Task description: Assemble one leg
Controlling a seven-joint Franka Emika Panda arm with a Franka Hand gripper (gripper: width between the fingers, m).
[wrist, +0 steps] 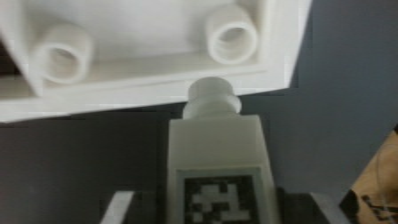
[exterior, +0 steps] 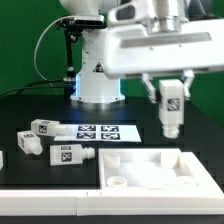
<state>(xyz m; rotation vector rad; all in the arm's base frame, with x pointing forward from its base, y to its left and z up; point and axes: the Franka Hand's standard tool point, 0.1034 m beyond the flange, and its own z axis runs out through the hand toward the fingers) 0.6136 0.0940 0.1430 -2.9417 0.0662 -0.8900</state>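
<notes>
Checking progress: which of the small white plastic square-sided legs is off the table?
The leg held upright in the gripper, peg end down; the others lie on their sides on the black table.

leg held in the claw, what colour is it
White leg with a black-and-white square tag; the wrist view shows it best.

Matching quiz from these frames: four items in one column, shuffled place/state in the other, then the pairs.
1. held leg
2. loose legs
3. marker board
4. panel

A. flat, carrying several tags
B. lying on their sides at the exterior view's left
C. gripped in the claw, peg end down
D. lying with round sockets facing up

Pairs: 1-C, 2-B, 3-A, 4-D
</notes>
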